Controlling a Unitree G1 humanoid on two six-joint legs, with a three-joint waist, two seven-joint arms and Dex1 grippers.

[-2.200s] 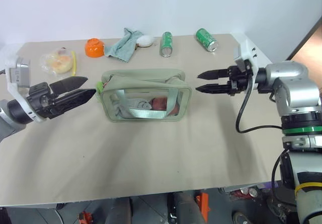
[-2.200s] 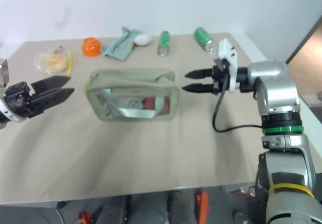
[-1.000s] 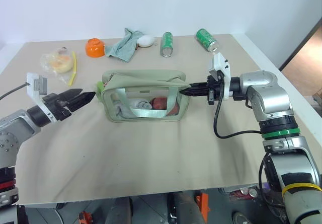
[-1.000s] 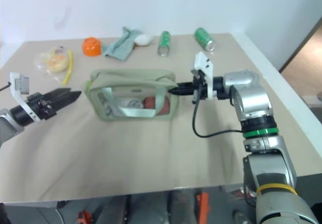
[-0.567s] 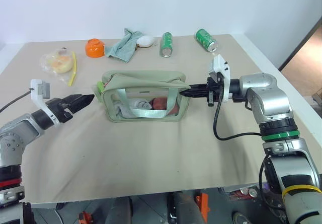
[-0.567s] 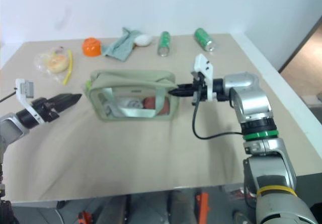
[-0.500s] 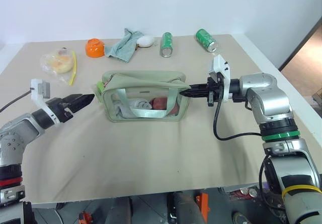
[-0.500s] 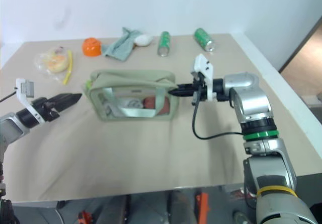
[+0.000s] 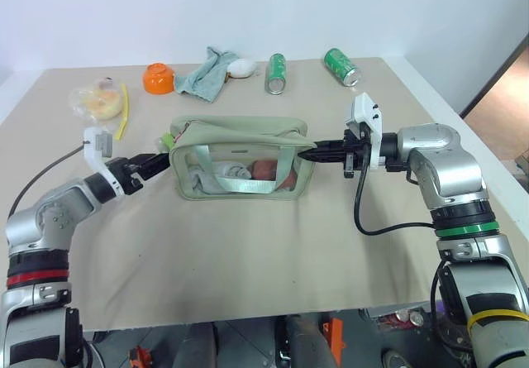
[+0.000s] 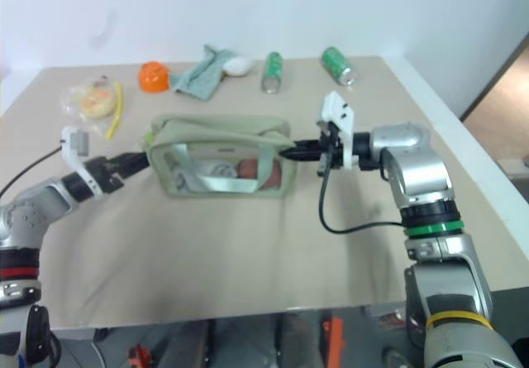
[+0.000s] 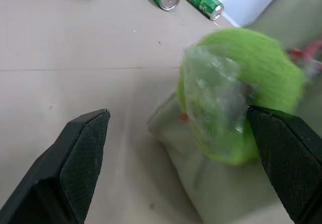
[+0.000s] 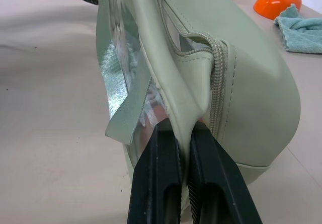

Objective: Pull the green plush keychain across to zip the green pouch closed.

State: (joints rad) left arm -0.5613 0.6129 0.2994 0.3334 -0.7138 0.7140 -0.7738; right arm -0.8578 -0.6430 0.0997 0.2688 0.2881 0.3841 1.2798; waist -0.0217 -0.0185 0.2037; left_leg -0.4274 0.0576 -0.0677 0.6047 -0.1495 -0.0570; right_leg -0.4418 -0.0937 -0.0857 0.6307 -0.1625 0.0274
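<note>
The green pouch [image 9: 238, 157] lies mid-table, its clear side panel facing me and its zipper [image 12: 217, 78] partly open along the top. The green plush keychain [image 11: 236, 108], fuzzy and lime green, hangs at the pouch's left end [image 9: 166, 141]. My left gripper [image 9: 159, 163] is open and level right at that end; in the left wrist view its two fingers [image 11: 75, 158] stand wide on either side of the keychain without touching it. My right gripper [image 9: 304, 155] is shut on a fold of the pouch's right end [image 12: 182, 128], just beside the zipper's end.
Along the table's far edge lie an orange bowl [image 9: 157, 78], a grey-green cloth [image 9: 207, 72], a white round object [image 9: 241, 68] and two green cans [image 9: 274, 73] [image 9: 340, 65]. A clear bag with yellow contents [image 9: 101, 99] sits far left. The table's right edge [image 9: 446, 112] is close behind my right arm.
My left gripper has moved right and slightly down toward the pouch's left end, still open, and now brackets the keychain. The right gripper stays clamped on the pouch's right end.
</note>
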